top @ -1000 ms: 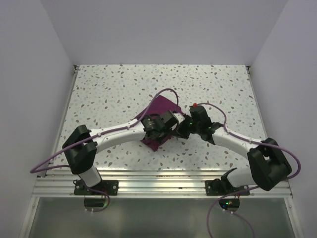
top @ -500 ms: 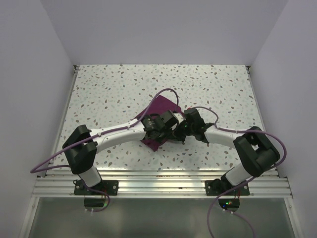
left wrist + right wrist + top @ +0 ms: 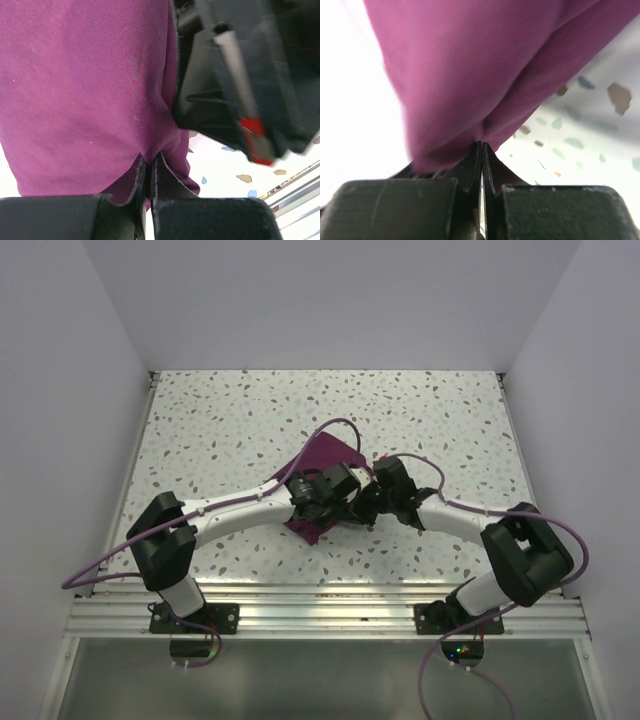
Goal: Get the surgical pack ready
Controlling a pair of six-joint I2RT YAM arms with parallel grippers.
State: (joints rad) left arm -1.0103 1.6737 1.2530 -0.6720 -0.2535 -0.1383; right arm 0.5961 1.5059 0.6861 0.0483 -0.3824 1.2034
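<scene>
The dark-purple cloth (image 3: 325, 455) hangs bunched and folded above the middle of the speckled table, held between both arms. My left gripper (image 3: 340, 502) is shut on a fold of the cloth (image 3: 90, 100), which fills most of the left wrist view; its pads (image 3: 161, 172) pinch the fabric. My right gripper (image 3: 366, 502) sits right beside it, shut on another fold of the cloth (image 3: 470, 65). The right gripper's black body with a red mark (image 3: 250, 90) shows close in the left wrist view. Tray, gauze, scissors and tweezers are out of view.
The speckled table (image 3: 230, 420) has white walls on three sides. A metal rail (image 3: 320, 610) runs along the near edge by the arm bases. Purple cables (image 3: 340, 425) loop above both arms.
The right arm's elbow swung lower and back toward the near right edge while its gripper stayed pinched on the cloth. The left arm and cloth have hardly moved.
</scene>
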